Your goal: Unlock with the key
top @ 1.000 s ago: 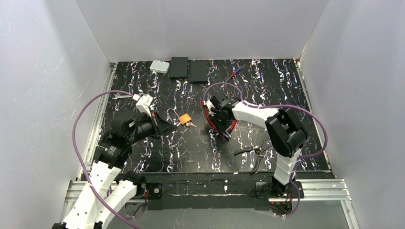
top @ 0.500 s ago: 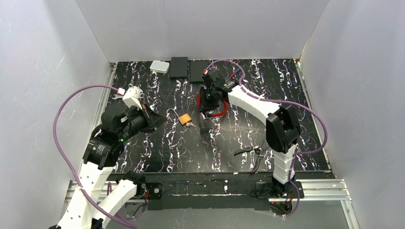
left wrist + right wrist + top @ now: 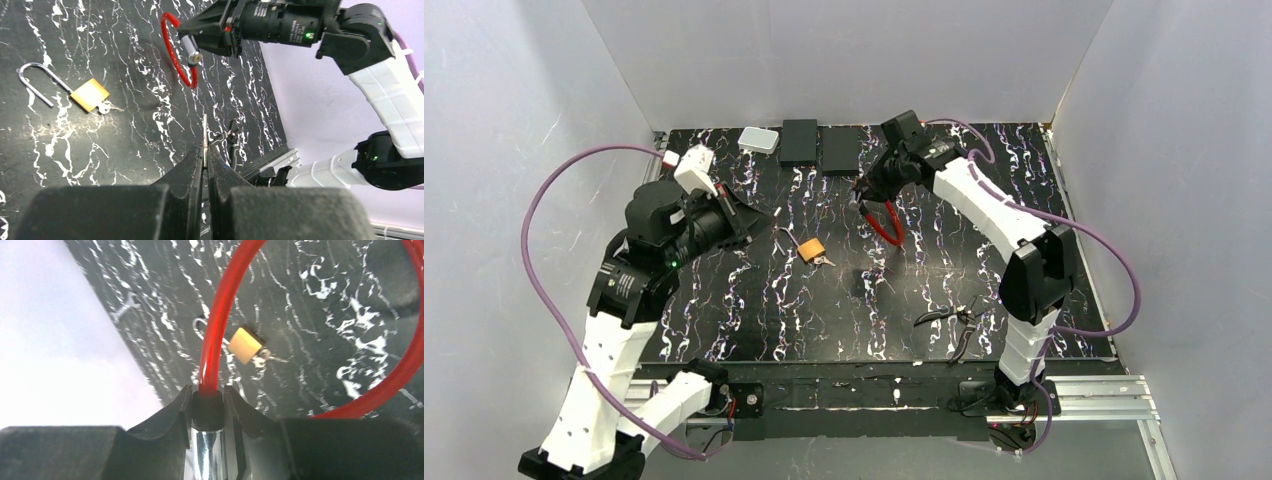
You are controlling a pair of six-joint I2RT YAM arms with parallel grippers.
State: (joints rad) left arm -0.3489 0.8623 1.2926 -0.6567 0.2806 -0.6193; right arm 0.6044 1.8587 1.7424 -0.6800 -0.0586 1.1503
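Note:
My right gripper (image 3: 869,192) is shut on the silver cylinder (image 3: 207,450) of a red cable lock (image 3: 887,222) and holds it in the air above the back middle of the mat; the red loop (image 3: 222,320) hangs free. My left gripper (image 3: 754,213) is shut on a thin metal key (image 3: 205,131) whose blade sticks out past the fingertips. It hovers left of the centre, apart from the cable lock (image 3: 172,55). A brass padlock (image 3: 811,248) with an open shackle and a small key in it lies on the mat between the arms.
Two black boxes (image 3: 799,140) and a white box (image 3: 758,140) stand at the back edge. Black pliers (image 3: 952,320) lie at the front right. A small wrench (image 3: 125,307) lies at the far left. White walls enclose the mat on three sides.
My right gripper has lifted the red cable lock off the mat and carried it back. My left arm has risen and drawn back to the left with the key.

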